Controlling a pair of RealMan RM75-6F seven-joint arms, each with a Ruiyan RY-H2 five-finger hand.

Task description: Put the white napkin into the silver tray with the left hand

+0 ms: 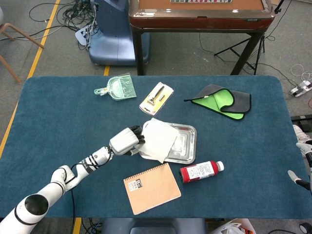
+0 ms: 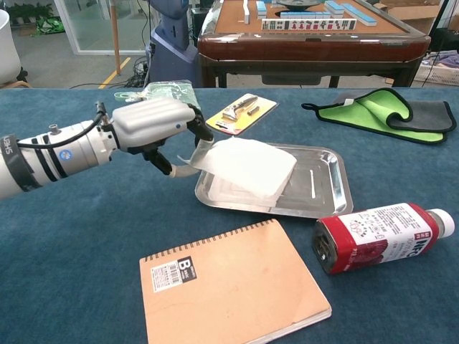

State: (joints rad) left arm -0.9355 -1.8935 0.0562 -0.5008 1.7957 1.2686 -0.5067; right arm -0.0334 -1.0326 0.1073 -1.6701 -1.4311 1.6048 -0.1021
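Napkin (image 2: 247,165) first: your left hand (image 2: 152,125) pinches its near-left corner between fingertips, and the white sheet lies spread over the left half of the silver tray (image 2: 326,193), sagging onto the tray floor while its held corner hangs past the tray's left rim. So it is mostly in, but not wholly; I judge the step in hand to be the final lay-down and release.

To do it well, carry the pinched corner toward the tray's centre before you let go, so no edge drapes over the rim. Lower the hand until the corner nearly touches the tray floor, then part the fingers and lift straight up; a sideways pull would likely drag the light paper back out. The sheet looks limp and easily caught on a fingertip, so open fully before retreating.

Keep your wrist above the tray's left rim, since a knock there could shove the tray toward the red bottle (image 2: 378,236) just in front of it. The brown notebook (image 2: 231,285) in front of the tray's left corner is clear of your path.

Your right hand: only a sliver shows far right of the tray in the head view (image 1: 298,179), and I cannot tell how its fingers lie.
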